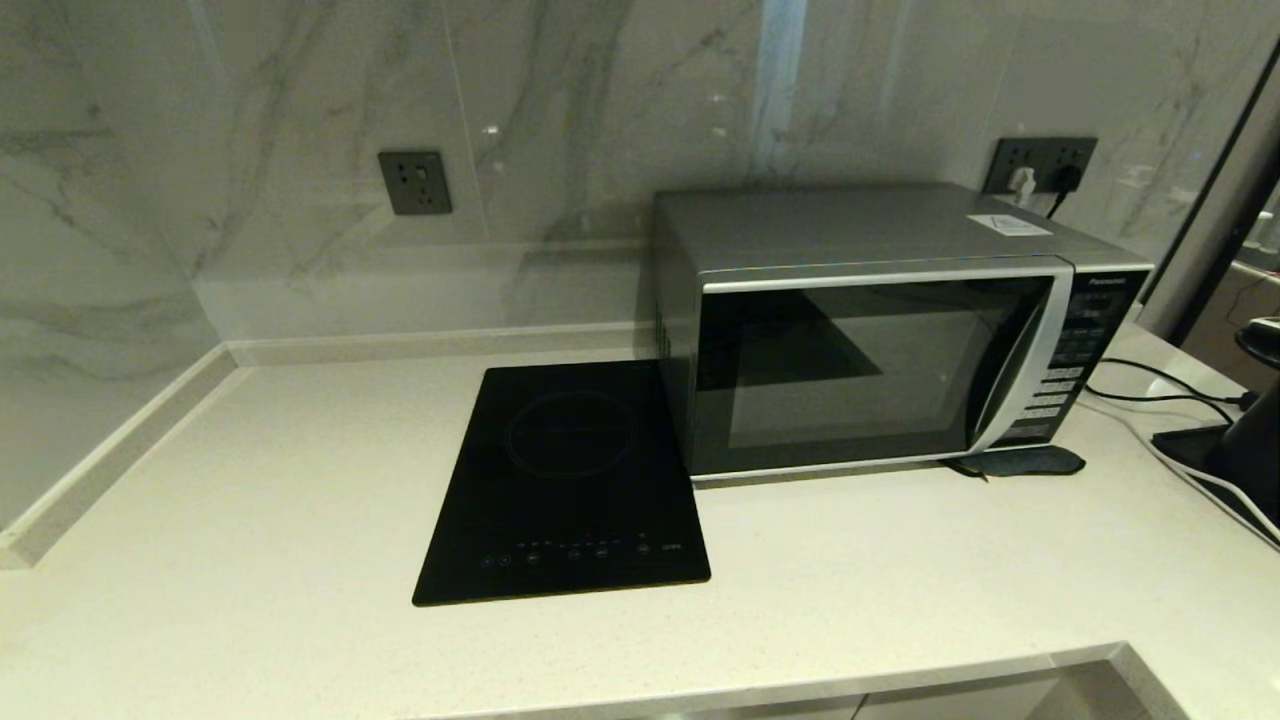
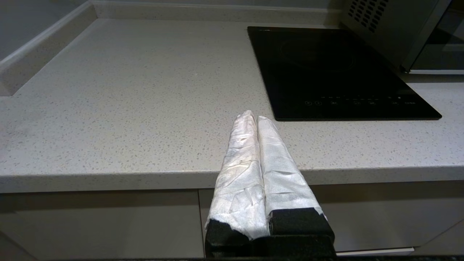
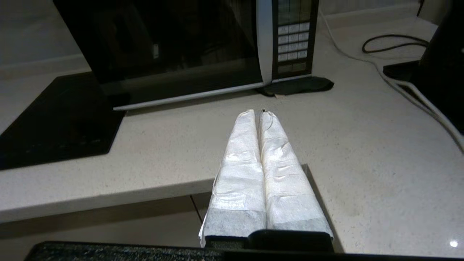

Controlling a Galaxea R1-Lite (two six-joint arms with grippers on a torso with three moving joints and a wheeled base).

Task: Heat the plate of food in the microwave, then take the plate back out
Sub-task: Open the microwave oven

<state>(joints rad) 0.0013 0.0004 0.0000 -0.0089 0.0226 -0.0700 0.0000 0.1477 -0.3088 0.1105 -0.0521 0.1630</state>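
Note:
The silver-grey microwave [image 1: 870, 330] stands at the back right of the counter with its dark glass door closed; its door and button panel also show as the microwave [image 3: 181, 47] in the right wrist view. The plate of food is out of view; behind the dark glass I cannot tell what is inside. My left gripper [image 2: 253, 117] is shut and empty, held back at the counter's front edge, left of the hob. My right gripper [image 3: 258, 114] is shut and empty, high over the front edge, facing the microwave's door strip. Neither arm shows in the head view.
A flat black glass hob [image 1: 565, 480] lies left of the microwave. A dark flat pad [image 1: 1020, 462] sits under the microwave's right front corner. Cables [image 1: 1160, 395] and a black device [image 1: 1235, 455] occupy the far right. Marble walls bound the back and left.

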